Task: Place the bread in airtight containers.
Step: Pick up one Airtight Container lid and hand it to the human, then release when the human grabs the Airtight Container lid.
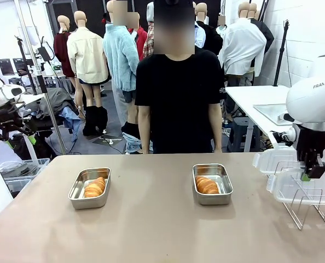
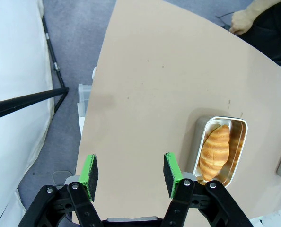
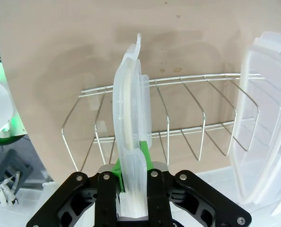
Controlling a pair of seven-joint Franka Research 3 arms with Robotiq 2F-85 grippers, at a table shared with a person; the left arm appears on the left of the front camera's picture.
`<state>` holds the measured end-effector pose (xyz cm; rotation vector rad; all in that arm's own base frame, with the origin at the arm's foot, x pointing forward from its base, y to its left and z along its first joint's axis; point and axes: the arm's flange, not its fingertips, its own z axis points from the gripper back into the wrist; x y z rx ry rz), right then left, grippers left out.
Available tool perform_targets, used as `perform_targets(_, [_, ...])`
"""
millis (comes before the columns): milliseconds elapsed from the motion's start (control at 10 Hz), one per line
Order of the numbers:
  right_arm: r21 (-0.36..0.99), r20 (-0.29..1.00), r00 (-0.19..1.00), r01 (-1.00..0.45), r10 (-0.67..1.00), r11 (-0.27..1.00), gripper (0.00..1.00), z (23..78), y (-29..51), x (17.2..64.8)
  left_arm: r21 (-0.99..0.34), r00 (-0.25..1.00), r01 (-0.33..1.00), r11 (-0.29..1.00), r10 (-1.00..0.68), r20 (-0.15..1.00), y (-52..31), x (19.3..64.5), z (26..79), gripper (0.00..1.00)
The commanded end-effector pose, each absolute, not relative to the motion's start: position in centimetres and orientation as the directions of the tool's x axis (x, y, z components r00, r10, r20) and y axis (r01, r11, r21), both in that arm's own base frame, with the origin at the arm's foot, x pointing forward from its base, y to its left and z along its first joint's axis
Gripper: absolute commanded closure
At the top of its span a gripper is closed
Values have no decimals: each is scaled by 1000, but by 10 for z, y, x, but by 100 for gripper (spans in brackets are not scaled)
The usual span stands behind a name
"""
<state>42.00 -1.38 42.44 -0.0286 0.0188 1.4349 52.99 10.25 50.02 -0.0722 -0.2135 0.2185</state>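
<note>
The first roll (image 1: 94, 187) lies in the first container (image 1: 77, 193), left of centre in the front view. The second roll (image 1: 207, 185) lies in the second container (image 1: 213, 199), right of centre. Both steel tubs are uncovered and stand well apart on the tan surface (image 1: 151, 224).

In my left wrist view the first roll lies lengthwise in its tub at the lower right of the frame, and a corner of the second container shows at the right edge. My left end effector (image 2: 130, 172) hangs above the left edge of the surface. Its green pads (image 2: 89, 175) are wide apart with nothing between them, and grey floor shows along the left of that frame.

My right end effector (image 3: 131, 165) is clamped on the clear lid (image 3: 128, 109). The lid stands on edge in a slot of the wire rack (image 3: 178, 85), at the middle of the right wrist view. The other lid (image 3: 261, 118) leans at the right of that frame, against the rack's end. In the front view the rack sits at the lower right, with my right end effector just above it.

A person (image 1: 179, 98) in a black shirt stands at the far side of the surface, behind the gap between the two tubs, arms down.
</note>
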Motion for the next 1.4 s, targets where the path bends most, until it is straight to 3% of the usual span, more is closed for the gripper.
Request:
perform_targets(0, [5,-38,118,-993,992,118,100,426,-16,427,-78,951,-217,973,229,208,102,529,502,28])
perform_targets(800, [-3,-32,131,-991,991,131,100,425,-14,423,-78,951,-217,973,229,208,102,529,502,28])
perform_targets(1200, [33,-91,-6,-999,996,-2,100,541,30,420,-78,951,-217,973,229,208,102,529,502,28])
perform_targets(1300, [40,-95,55,-997,994,59,100,566,38,429,-78,951,-217,973,229,208,102,529,502,28])
